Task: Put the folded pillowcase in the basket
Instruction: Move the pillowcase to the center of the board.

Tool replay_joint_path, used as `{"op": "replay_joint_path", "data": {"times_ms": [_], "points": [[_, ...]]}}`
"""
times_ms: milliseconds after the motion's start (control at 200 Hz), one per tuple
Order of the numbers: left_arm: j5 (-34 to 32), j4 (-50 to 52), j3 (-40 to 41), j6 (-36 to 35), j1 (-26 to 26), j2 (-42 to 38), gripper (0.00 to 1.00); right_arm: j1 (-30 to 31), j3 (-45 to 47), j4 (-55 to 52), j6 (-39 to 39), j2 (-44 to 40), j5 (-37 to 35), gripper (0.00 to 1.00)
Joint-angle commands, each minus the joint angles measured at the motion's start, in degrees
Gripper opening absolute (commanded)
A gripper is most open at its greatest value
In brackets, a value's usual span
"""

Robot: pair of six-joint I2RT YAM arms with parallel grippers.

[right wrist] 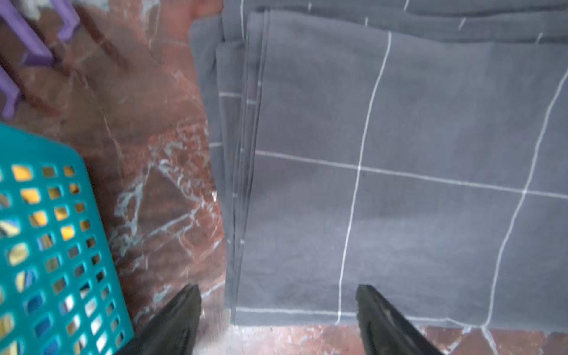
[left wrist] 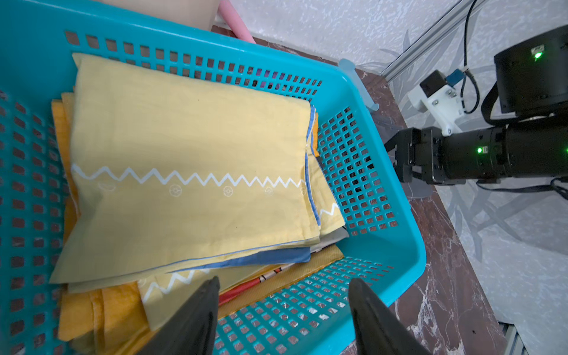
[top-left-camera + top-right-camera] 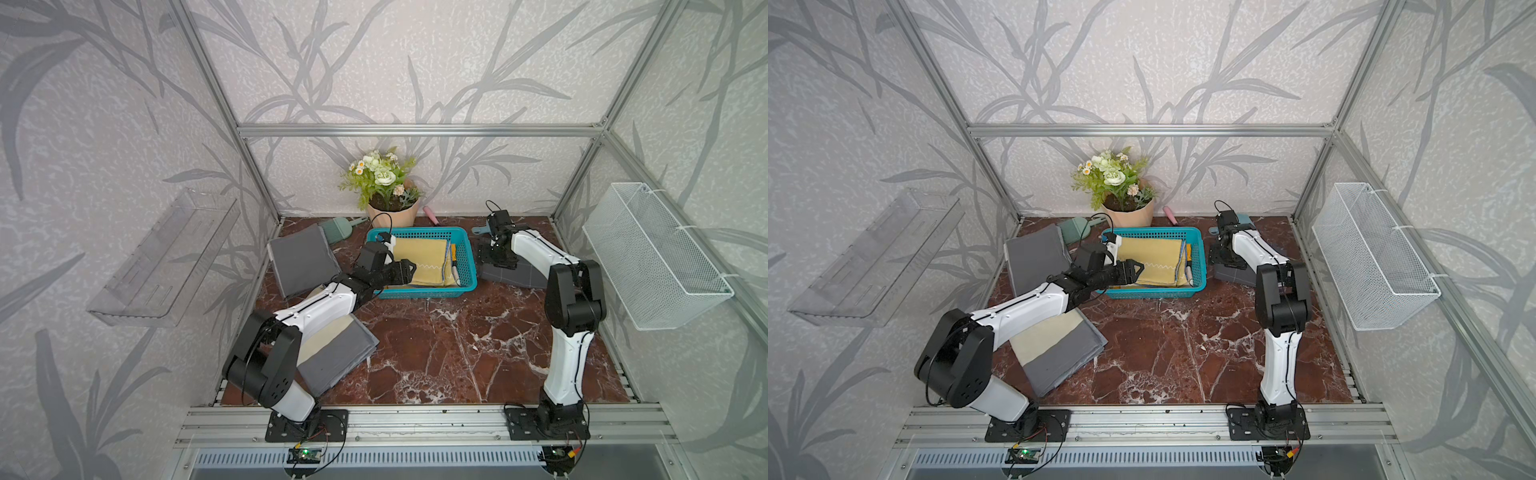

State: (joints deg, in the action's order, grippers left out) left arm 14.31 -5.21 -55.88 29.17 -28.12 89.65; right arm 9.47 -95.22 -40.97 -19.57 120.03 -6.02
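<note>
Yellow pillowcase [image 2: 190, 159]: folded, lying flat inside the basket [image 2: 353, 190] on top of other folded cloth. Nothing grips it.

Left gripper [image 2: 282, 281]: over the basket's near end, jaws apart and empty.

Judged: this placement is at the release stage, with only the withdrawal left.

Checked pillowcase [image 1: 399, 172]: folded, on the table [image 1: 147, 172] just beside the basket, outside it.

Right gripper [image 1: 276, 287]: above the cloth's edge, jaws apart, holding nothing.

Next move, if this piece is wanted: descend, pinch the stacked folded edge so all layers lift together, then clear the rim.
</note>
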Motion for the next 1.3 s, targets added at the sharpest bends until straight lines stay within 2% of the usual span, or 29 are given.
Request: {"op": "replay_joint_path", "data": {"times_ms": [0,330,445,575,660,845,970,1105,1295], "points": [[-1.3,-0.9,1.1,0.3,-0.3,-2.1,0.69,0.1,-0.6,-2.6,0.5,1.9,-0.8,0.76],[-2.0,-0.5,0.9,0.4,-1.0,-1.8,0.69,0.2,4.1,0.1,0.4,2.6,1.4,0.70],[-2.4,-0.4,0.9,0.2,-1.1,-1.9,0.70,0.1,6.1,0.5,-0.3,2.8,2.0,0.48],[-2.7,0.2,0.7,-0.1,-1.1,-2.1,0.70,-0.6,9.0,0.9,-1.6,2.4,3.2,0.16],[-3.1,0.7,0.5,-0.5,-1.1,-2.3,0.70,-0.7,11.5,0.3,-2.3,0.7,3.5,0.05],[-3.7,0.9,0.9,-0.6,-1.1,-2.6,0.70,-0.7,23.6,1.5,-6.5,-8.6,5.1,0.01],[-3.7,0.6,1.3,-0.5,-1.2,-2.5,0.71,0.1,34.0,3.1,-10.7,-16.2,9.4,0.01],[-4.1,0.5,1.4,-0.3,-1.2,-2.4,0.72,5.2,42.5,3.4,-15.0,-24.7,10.4,0.01],[-5.2,1.1,1.1,-0.2,-1.3,-3.2,0.73,12.7,49.4,2.9,-20.7,-32.7,10.4,0.01]]}}
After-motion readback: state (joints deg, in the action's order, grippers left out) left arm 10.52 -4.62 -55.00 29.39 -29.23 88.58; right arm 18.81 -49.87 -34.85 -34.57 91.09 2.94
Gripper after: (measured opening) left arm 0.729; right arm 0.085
